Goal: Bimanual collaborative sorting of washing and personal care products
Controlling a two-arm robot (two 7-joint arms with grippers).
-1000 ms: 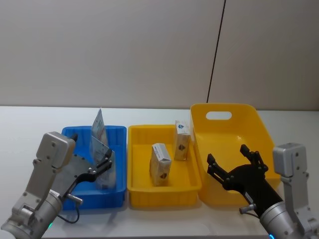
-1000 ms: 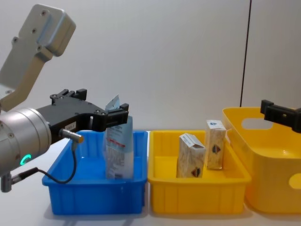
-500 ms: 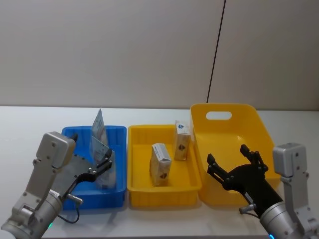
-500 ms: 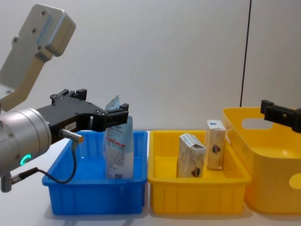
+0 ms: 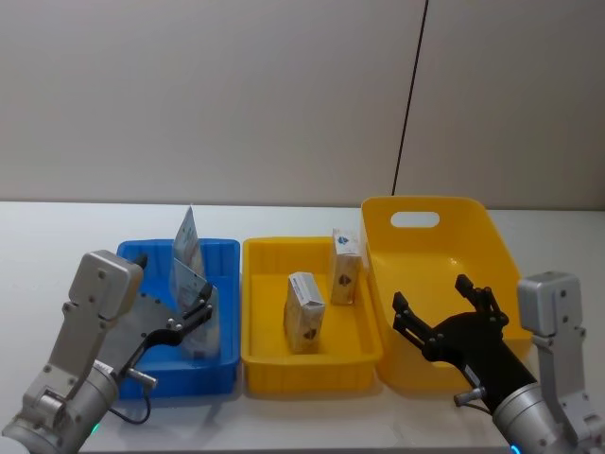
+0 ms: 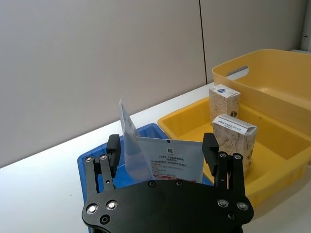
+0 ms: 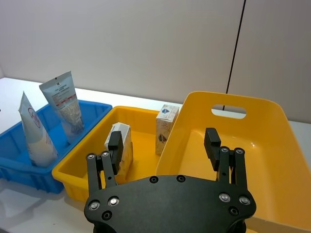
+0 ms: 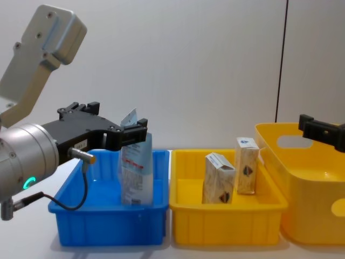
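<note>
Two pale squeeze tubes stand in the blue bin (image 5: 151, 364): the far tube (image 5: 186, 233) leans at the back, and the near tube (image 5: 188, 280) rises between the fingers of my left gripper (image 5: 200, 303). That gripper is open, one finger on each side of the near tube (image 6: 170, 160). Two cream boxes stand in the yellow tray (image 5: 312, 364), the near box (image 5: 304, 310) and the far box (image 5: 344, 265). My right gripper (image 5: 430, 295) hangs open and empty over the large yellow bin (image 5: 492, 236).
The three containers sit side by side on a white table (image 5: 57, 236), blue at the left, yellow tray in the middle, tall handled yellow bin at the right. A grey wall stands behind. Bare table lies to the left and in front.
</note>
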